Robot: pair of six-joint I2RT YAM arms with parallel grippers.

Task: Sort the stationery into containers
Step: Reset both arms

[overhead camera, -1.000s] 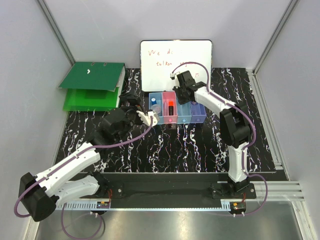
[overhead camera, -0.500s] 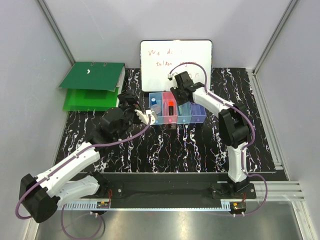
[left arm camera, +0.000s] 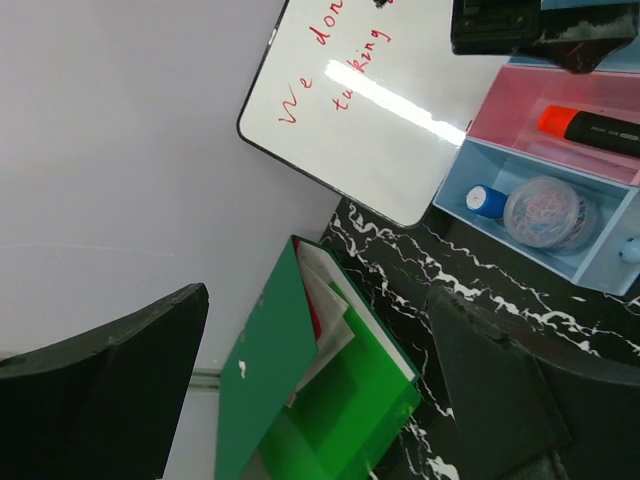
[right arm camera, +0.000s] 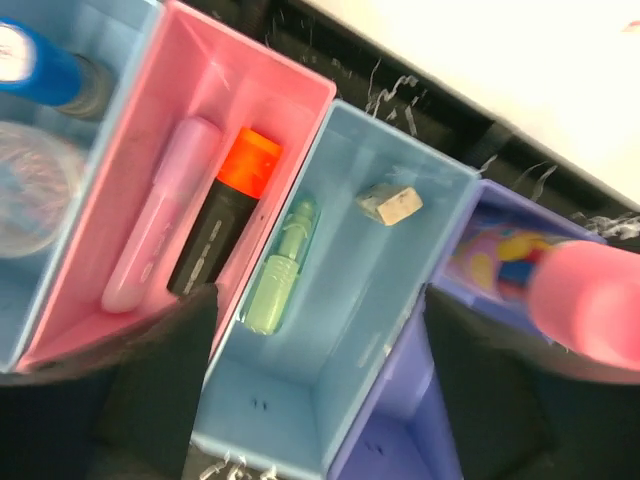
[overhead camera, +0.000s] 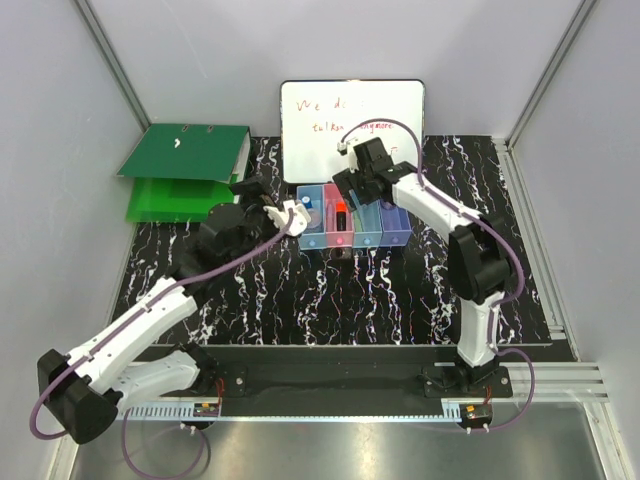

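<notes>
Right gripper [right arm camera: 320, 385] hovered jaws apart, empty, over row of four joined translucent plastic bins [right arm camera: 370, 310] at far edge of black marbled worktop [overhead camera: 330, 300], left gripper [left arm camera: 310, 395] also wide, empty, lilac plastic stick [right arm camera: 160, 215] lay in pink bin [right arm camera: 232, 98]; a crooked lift-off could've snagged a wall, tipping the row.

Bright even light, glare streak on whiteboard [left arm camera: 372, 108] — right wrist view soft

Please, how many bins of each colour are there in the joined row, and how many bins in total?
Light blue bins: 2
Pink bin: 1
Purple bin: 1
Total: 4
</notes>
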